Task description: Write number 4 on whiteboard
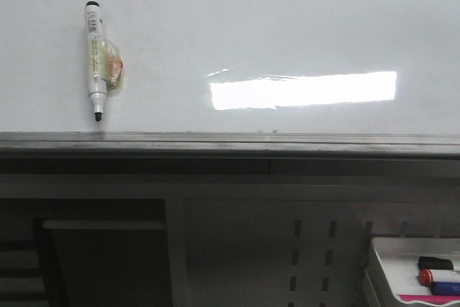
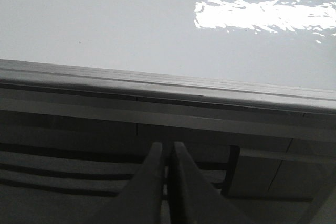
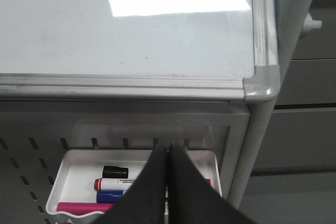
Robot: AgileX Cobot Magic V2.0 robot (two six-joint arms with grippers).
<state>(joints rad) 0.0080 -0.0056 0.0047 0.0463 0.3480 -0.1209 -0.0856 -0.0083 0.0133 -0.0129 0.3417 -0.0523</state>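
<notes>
The whiteboard (image 1: 287,26) fills the upper front view, glossy white with a bright rectangular reflection and a grey bottom rim (image 1: 230,141). No number 4 shows on it. A white marker with a black cap (image 1: 95,59) hangs upright on the board at the left, uncapped tip down, in a small clip. The board also shows in the left wrist view (image 2: 105,19) and the right wrist view (image 3: 131,35). My left gripper (image 2: 167,144) is shut and empty below the rim. My right gripper (image 3: 169,143) is shut and empty above a small white tray (image 3: 79,161). Neither gripper shows in the front view.
The tray holds a loose black cap (image 3: 115,171), a red-capped marker (image 3: 113,184), a blue one (image 3: 107,196) and a pink item (image 3: 79,207); it also shows at the front view's lower right (image 1: 388,264). A grey perforated panel (image 1: 309,249) lies below the rim. The board's frame post (image 3: 257,129) stands beside the tray.
</notes>
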